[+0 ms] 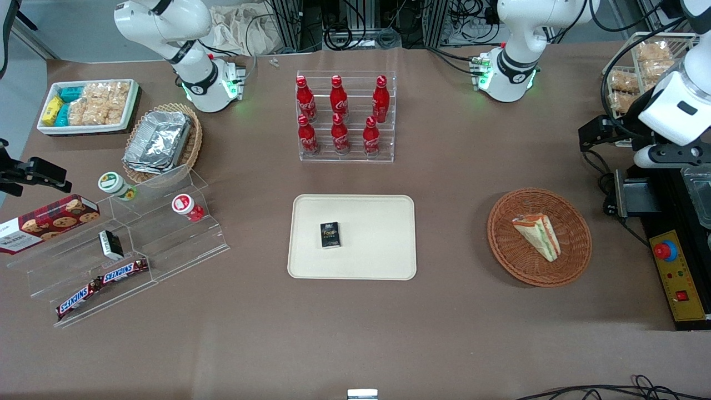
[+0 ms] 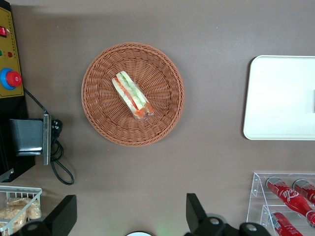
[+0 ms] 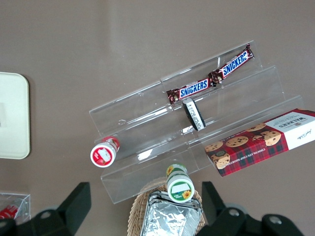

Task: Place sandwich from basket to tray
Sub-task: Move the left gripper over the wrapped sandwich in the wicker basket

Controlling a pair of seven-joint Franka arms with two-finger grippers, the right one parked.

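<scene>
From the front, the sandwich (image 1: 537,236) lies in the reddish-brown wicker basket (image 1: 514,255) on the table (image 1: 444,322), toward the working arm's end. The hand (image 1: 590,134) hangs above the table at that same end, raised well clear of the basket and farther from the front camera than it; from here I cannot tell how its fingers stand. The cream tray (image 1: 377,255) sits mid-table, well apart from the hand, with a small dark box (image 1: 329,235) lying flat on it. A clear rack of red cola bottles (image 1: 344,116) stands farther from the camera than the tray.

From the left wrist, the hand (image 2: 129,215) looks straight down with its two dark fingers (image 2: 195,211) spread wide and nothing between them. The basket (image 2: 101,118) lies below the hand, and the sandwich (image 2: 132,94) rests on its side near the basket's middle, its green and orange-red layers showing. One end of the tray (image 2: 280,98) lies apart from the basket, and the bottle rack (image 2: 288,196) stands near that end.

The right wrist view shows neither hand nor sandwich.
</scene>
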